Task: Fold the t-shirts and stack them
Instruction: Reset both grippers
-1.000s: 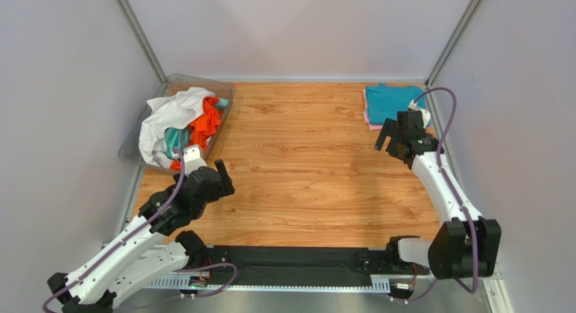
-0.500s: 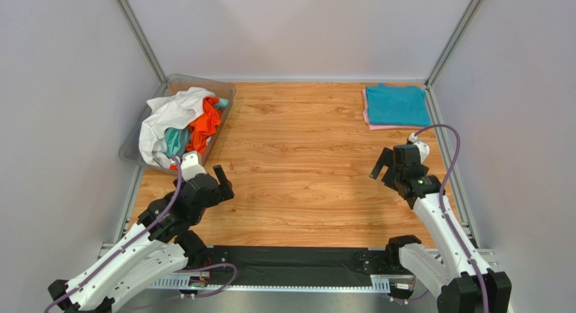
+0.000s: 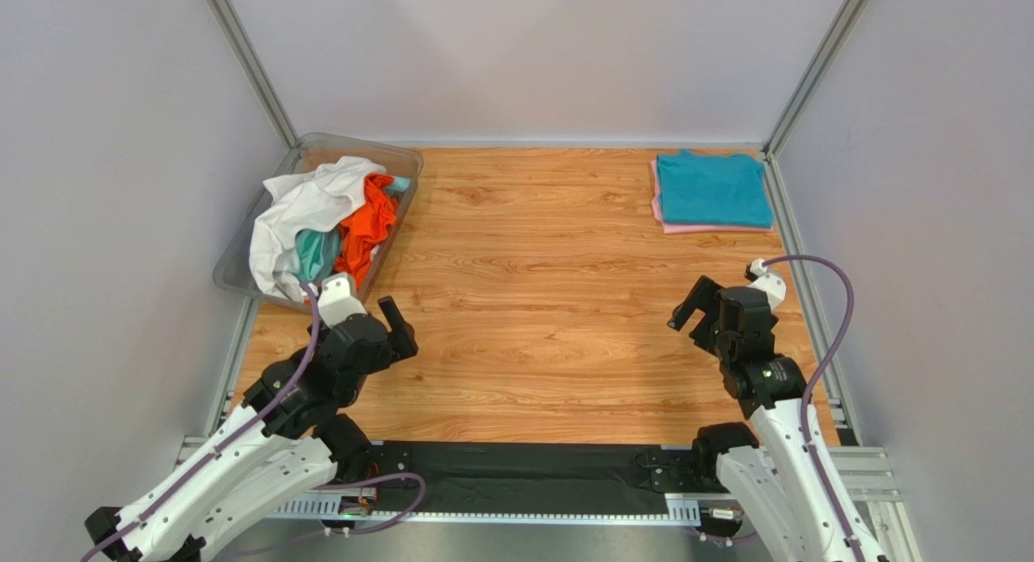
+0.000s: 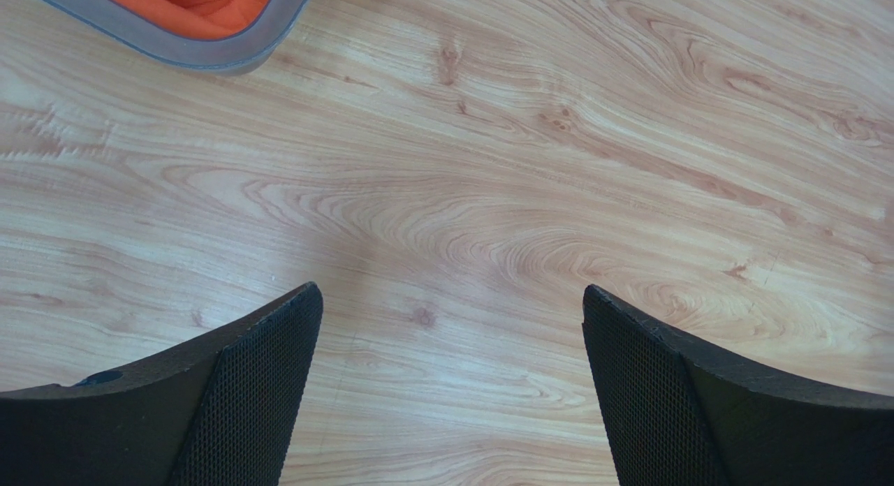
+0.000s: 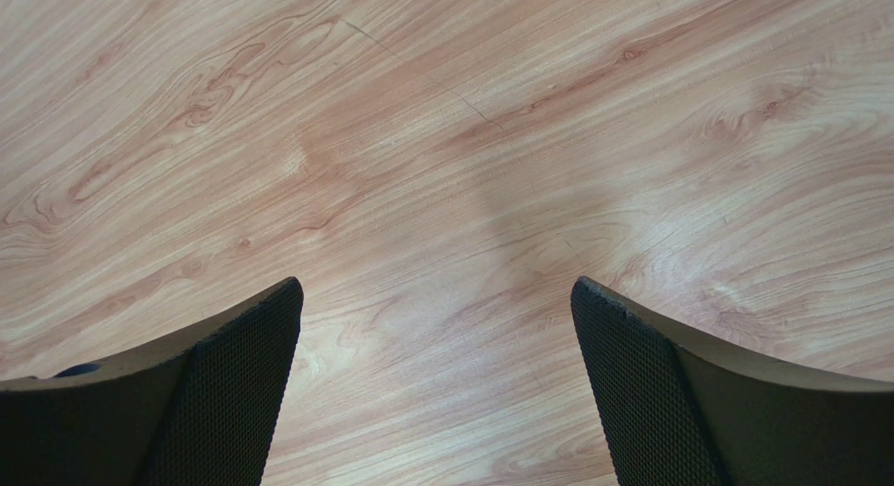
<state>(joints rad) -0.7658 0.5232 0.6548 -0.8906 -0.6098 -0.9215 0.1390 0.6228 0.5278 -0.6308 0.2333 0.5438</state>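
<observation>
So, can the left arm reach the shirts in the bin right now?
Probably yes: the left gripper is open, empty, just short of the bin, nothing between it and the white shirt.

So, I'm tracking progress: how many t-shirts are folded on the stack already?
2: a teal t-shirt on top, a pink t-shirt directly beneath it, at the table's far right corner. Others underneath could be hidden.
</observation>
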